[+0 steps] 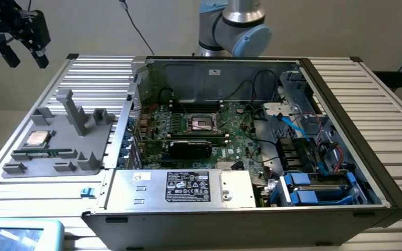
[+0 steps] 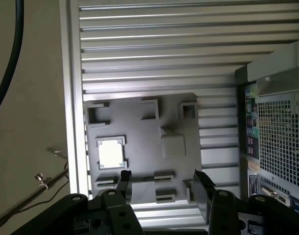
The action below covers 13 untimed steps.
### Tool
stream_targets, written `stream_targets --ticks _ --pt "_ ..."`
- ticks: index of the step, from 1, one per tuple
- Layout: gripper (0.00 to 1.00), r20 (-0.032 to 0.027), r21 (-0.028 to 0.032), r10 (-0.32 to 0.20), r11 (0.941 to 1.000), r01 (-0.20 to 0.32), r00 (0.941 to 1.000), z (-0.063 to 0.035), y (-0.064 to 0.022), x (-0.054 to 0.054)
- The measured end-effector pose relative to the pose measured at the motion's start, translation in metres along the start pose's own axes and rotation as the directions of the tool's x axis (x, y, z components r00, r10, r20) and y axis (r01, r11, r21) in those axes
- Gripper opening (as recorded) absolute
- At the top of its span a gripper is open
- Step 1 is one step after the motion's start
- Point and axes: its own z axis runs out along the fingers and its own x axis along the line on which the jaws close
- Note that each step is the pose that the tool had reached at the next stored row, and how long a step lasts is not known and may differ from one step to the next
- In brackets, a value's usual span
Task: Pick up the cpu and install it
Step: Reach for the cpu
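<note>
Overall, a ribbed aluminium table (image 1: 368, 104) carries an open computer case (image 1: 222, 68) lying on its side, so its inside faces up. Within the case a green motherboard (image 1: 239, 136) fills the floor, a silver power supply (image 1: 187, 188) with a black label sits along the near edge, and blue drive carriers (image 1: 305, 196) occupy the corner toward the exterior view's right. The square metal-framed socket (image 1: 204, 122) lies near the middle of the board, its dark centre bare.

Beside the case, toward the exterior view's left, a grey moulded tray (image 1: 54, 167) rests on the table. One square pocket of it holds the cpu (image 1: 37, 138), flat, silver top up; a narrow slot just beside that holds a green memory stick (image 1: 44, 153).

High above the table's far corner hangs the black gripper (image 1: 26, 61), well apart from tray and case. Its jaws stand wide apart, the fingers (image 2: 124, 183) gripping nothing, with the tray seen below between them
</note>
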Motion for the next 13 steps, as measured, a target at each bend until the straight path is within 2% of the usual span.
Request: stream_targets --ticks 13 --pt "0.62 0.0000 0.0000 0.000 1.0000 0.000 1.0000 -0.0010 0.0018 0.059"
